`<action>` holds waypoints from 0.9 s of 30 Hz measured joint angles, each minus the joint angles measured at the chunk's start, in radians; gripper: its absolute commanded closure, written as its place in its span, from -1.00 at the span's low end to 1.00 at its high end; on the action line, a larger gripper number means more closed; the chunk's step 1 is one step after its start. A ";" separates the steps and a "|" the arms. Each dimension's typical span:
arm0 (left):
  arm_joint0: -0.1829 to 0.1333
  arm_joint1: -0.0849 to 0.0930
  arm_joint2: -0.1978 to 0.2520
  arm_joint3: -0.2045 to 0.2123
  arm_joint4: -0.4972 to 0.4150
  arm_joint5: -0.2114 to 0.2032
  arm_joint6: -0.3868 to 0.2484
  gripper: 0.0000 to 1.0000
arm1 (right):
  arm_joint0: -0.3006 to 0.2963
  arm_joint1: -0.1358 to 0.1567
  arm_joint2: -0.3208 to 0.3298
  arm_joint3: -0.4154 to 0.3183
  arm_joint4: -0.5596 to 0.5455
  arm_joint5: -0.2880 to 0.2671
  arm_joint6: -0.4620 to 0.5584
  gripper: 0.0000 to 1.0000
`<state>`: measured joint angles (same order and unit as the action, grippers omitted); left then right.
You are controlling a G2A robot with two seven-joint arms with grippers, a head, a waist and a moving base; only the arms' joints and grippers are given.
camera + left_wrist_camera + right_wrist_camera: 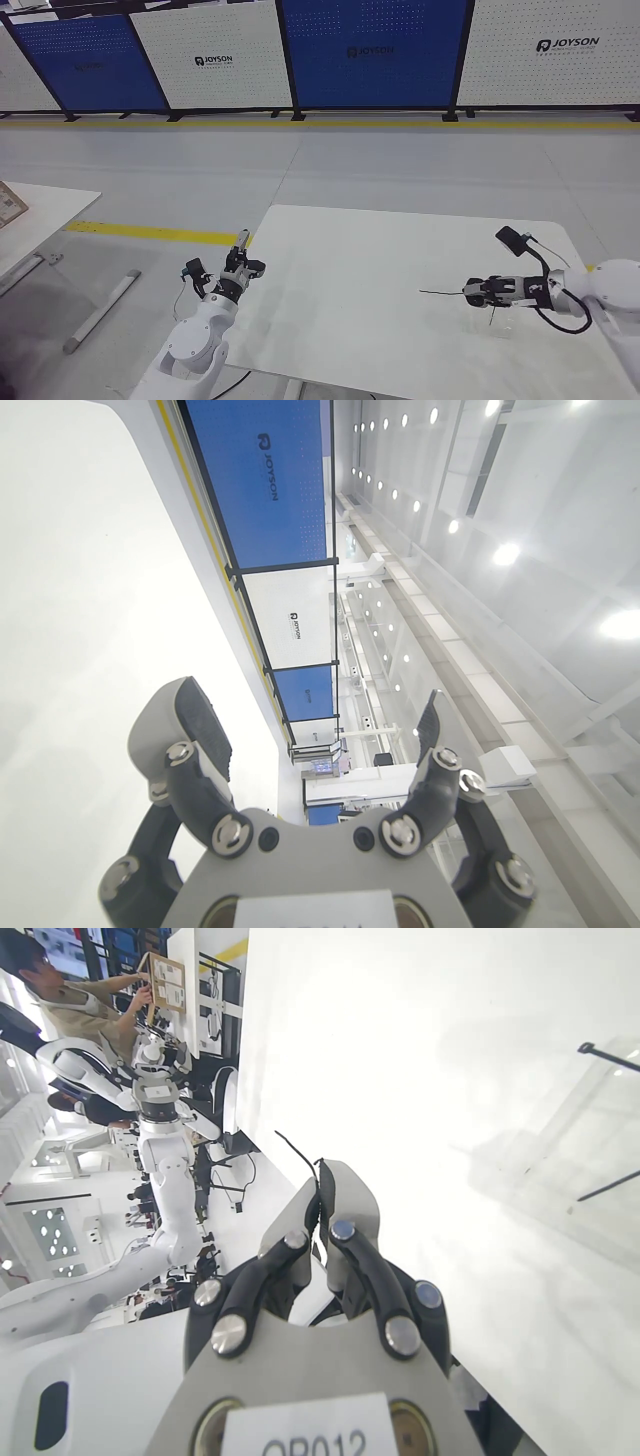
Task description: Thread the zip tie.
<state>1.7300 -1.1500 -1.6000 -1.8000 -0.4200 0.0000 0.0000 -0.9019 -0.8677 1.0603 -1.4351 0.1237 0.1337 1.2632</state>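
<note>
zip tie (295,1150) is pinched in the right gripper (320,1173) above the right side of the table (350,260), tail toward the middle of the table — the left gripper (310,692) is spread at the table's left edge. threading is judged not begun; next, tail must be aligned with head.

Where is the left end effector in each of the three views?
Top view: the left end effector sits lower left, at the table's edge.
Left wrist view: the left end effector is close to the camera, open, the table beside it.
Right wrist view: the left end effector is far off, past the table's edge.
Shared landmark: the white table's edge.
</note>
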 measured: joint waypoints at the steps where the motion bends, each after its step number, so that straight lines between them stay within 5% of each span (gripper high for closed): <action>1: 0.000 0.000 0.000 0.000 0.000 0.000 0.000 -1.00 | 0.000 0.000 0.000 0.000 0.000 0.000 0.000 1.00; 4: 0.000 0.000 0.000 0.000 0.000 0.000 0.000 -1.00 | -0.013 -0.002 0.000 -0.009 0.009 -0.017 -0.027 1.00; 14: 0.000 0.000 0.000 0.000 0.000 0.000 0.000 -1.00 | -0.032 -0.018 -0.029 0.031 0.037 -0.218 -0.080 1.00; 27: 0.000 0.000 0.000 0.000 0.000 0.000 0.000 -1.00 | -0.039 -0.020 -0.043 0.019 0.011 -0.224 -0.094 1.00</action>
<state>1.7300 -1.1500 -1.6000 -1.8000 -0.4200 0.0000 0.0000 -0.9409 -0.8877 1.0174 -1.4164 0.1350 -0.0907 1.1694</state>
